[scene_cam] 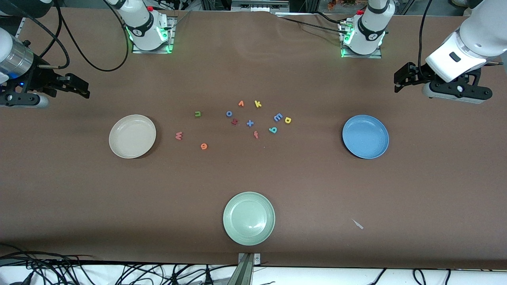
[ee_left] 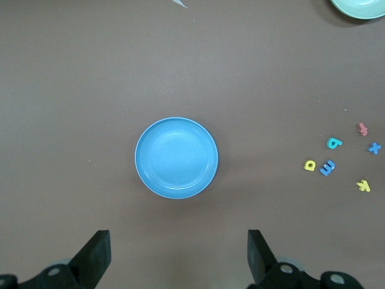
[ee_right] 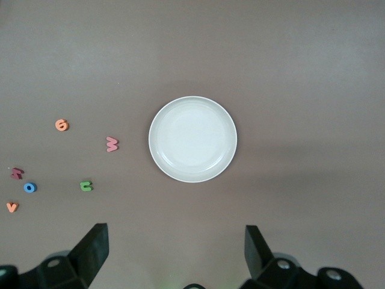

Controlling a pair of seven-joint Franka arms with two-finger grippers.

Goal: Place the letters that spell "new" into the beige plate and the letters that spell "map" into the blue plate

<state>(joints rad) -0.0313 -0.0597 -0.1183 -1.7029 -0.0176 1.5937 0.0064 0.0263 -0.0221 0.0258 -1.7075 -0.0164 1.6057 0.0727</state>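
Two tools waited aloft, jaws wide, nothing held: left tool at the blue plate's one o'clock, right tool at the beige plate's ten o'clock. Both plates sat bare on the counter. Between them lay green n, pinkish-red w, orange e, light blue m, teal looped letter, yellow looped letter.

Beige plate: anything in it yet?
Empty. The beige plate shows a bare inside; the pinkish-red w lies on the table beside it.

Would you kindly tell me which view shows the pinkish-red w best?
The right wrist view: the pinkish-red w lies large and unobstructed beside the beige plate. The front view shows it tiny; the left wrist view misses it.
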